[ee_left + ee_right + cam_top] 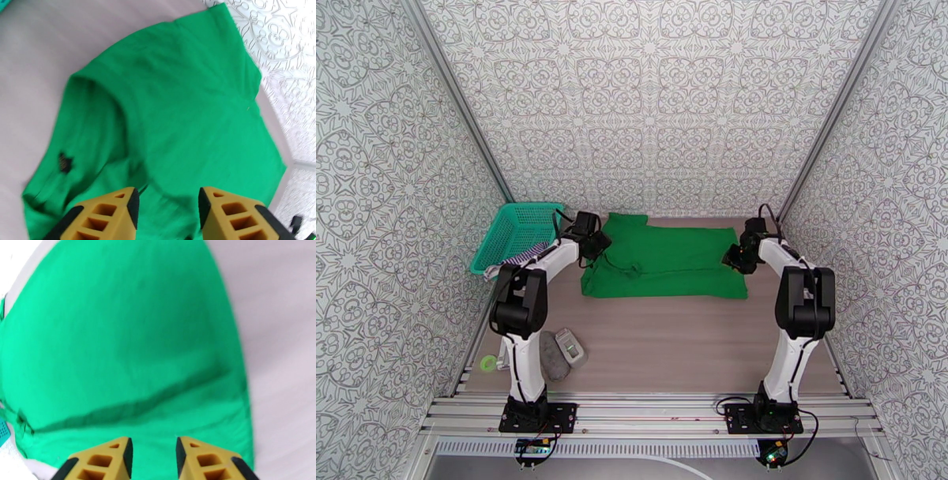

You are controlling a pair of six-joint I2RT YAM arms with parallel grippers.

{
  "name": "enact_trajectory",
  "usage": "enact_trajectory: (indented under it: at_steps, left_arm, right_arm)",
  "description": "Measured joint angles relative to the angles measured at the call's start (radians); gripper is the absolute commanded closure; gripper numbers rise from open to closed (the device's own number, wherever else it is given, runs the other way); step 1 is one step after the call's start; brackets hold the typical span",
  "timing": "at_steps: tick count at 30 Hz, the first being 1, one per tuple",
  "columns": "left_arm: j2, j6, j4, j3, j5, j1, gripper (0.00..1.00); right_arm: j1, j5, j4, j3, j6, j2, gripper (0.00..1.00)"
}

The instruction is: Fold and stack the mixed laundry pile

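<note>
The green shirt [663, 260] lies spread flat on the far half of the table [687, 347], between the two grippers. From above it is a wide, roughly rectangular shape, plain and bright green. A short sleeve pokes out at its far left corner, and some bunched folds sit near the left end. In the left wrist view the shirt [177, 106] shows a raised seam or fold curving across it and a small dark mark [65, 162] near one edge. In the right wrist view the shirt [126, 338] looks smooth apart from one long shadowed crease running slantwise across it, and its edge meets bare table on the right.

The left gripper [594, 241] sits over the shirt's left end. Seen from the wrist, the left gripper [168, 209] has its yellow fingers [114, 215] parted, with nothing between them but the cloth lying below. The right gripper [735, 257] is at the shirt's right edge. The right gripper [153, 453] likewise has its jaws apart and holds nothing, with flat green fabric visible through the gap.

The striped top [521, 256] is bunched at the near rim of the teal basket [517, 229], left of the shirt and partly hidden by the left arm
</note>
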Motion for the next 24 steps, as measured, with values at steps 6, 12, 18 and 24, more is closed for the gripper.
enact_trajectory:
  at_steps: [6, 12, 18, 24]
  left_arm:
    - [-0.095, 0.063, -0.134, -0.066, 0.001, -0.025, 0.46]
    - [-0.123, 0.071, -0.177, -0.232, 0.039, -0.008, 0.48]
    - [-0.045, 0.074, -0.176, -0.217, 0.071, 0.01, 0.51]
    - [0.016, 0.075, -0.197, -0.146, 0.074, 0.021, 0.53]
  right_arm:
    - [-0.013, 0.03, -0.058, 0.069, -0.021, 0.025, 0.61]
    - [-0.071, -0.012, -0.084, -0.167, -0.018, -0.152, 0.56]
    - [-0.154, -0.098, -0.06, -0.353, -0.018, -0.194, 0.54]
    - [-0.143, -0.137, 0.011, -0.325, -0.007, -0.119, 0.71]
